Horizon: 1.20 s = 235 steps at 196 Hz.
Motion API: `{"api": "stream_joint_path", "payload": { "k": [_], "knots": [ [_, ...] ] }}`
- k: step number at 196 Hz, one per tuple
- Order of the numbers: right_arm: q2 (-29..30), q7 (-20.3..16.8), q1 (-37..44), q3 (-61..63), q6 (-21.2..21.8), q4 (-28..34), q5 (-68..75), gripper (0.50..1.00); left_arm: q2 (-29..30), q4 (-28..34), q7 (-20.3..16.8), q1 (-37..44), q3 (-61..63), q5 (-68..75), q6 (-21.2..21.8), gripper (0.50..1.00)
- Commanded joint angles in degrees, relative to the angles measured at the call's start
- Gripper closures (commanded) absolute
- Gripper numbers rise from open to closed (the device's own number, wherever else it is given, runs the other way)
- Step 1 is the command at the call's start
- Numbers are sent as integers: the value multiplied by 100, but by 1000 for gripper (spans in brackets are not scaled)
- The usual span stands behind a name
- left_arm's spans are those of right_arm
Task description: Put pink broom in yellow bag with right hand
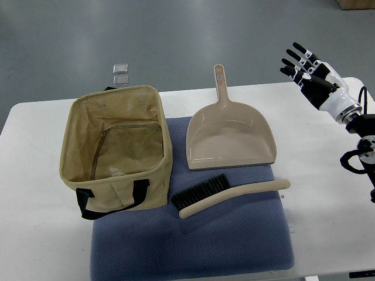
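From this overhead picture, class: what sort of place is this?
Probably a robot test lab: a white table on grey floor, a robot hand at its edge, and staged cleaning props on a blue mat.

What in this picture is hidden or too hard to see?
- Left arm: not in the top view at all.
- Right hand: fingers spread and holding nothing, but its arm is cut off by the right edge.
- Yellow bag: part of its floor is hidden by the near wall.
- Two small clear things beyond the table: too small to identify.
- Blue mat: the part under the bag and the dustpan is covered.
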Motion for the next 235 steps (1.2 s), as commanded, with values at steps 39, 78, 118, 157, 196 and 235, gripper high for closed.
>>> {"api": "stream_joint_path", "payload": {
  "k": [39, 78, 118, 157, 196, 235],
  "knots": [
    [-460, 792, 19, -627, 73, 8, 65, 572, 0, 0, 0, 0, -2, 0, 0, 500],
    [-1356, 1020, 405, -1953, 653, 166, 47, 572, 0, 0, 0, 0, 7, 0, 0, 500],
    [-2376, 1292, 968, -3526, 513, 1193, -304, 574, 0, 0, 0, 0, -2, 0, 0, 500],
    [-2860, 1336, 1284, -4326, -155, 2336, -1762, 579, 0, 0, 0, 0, -2, 0, 0, 500],
    [-2895, 1354, 1443, -5047, -894, 2820, -3504, 585, 0, 0, 0, 0, -2, 0, 0, 500],
    [-2895, 1293, 1671, -5821, -1509, 3031, -4786, 595, 0, 0, 0, 0, 7, 0, 0, 500]
  ]
}}
